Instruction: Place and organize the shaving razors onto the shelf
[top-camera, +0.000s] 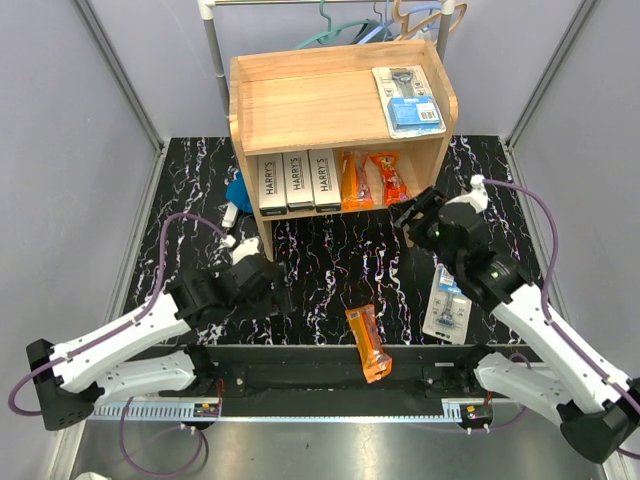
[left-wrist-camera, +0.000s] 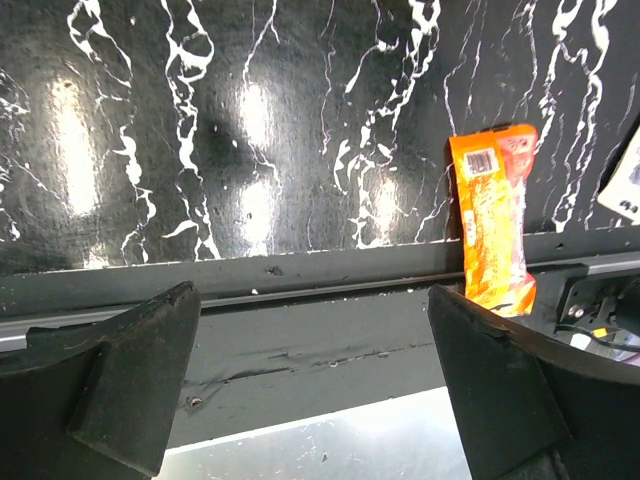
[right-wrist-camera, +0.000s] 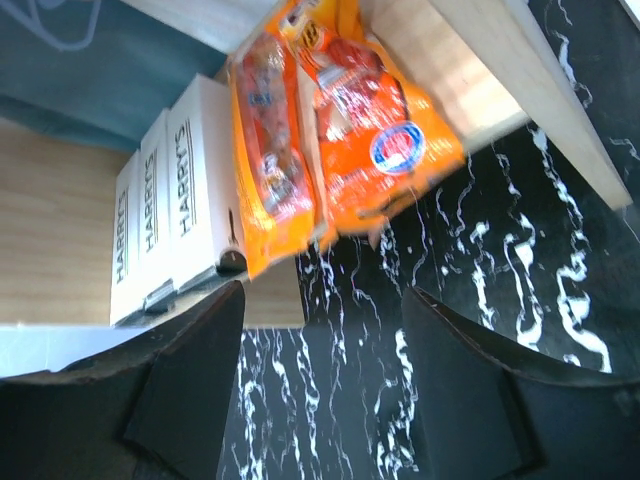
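Shaving razors (top-camera: 370, 178) fill the wooden shelf (top-camera: 300, 105): three HARRY'S boxes (top-camera: 298, 180) and two orange packets (right-wrist-camera: 330, 150) on the lower tier, a blister pack (top-camera: 408, 100) at the top's right corner, while a third orange packet (top-camera: 368, 344) and second blister pack (top-camera: 449, 304) lie by the table's (top-camera: 330, 260) near edge, with the left gripper (left-wrist-camera: 312, 295) and right gripper (right-wrist-camera: 325, 295) spread apart, empty.

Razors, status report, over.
Left end effector, right end effector open, empty. One orange packet, one blister pack off the shelf, on table. No obstruction seen.
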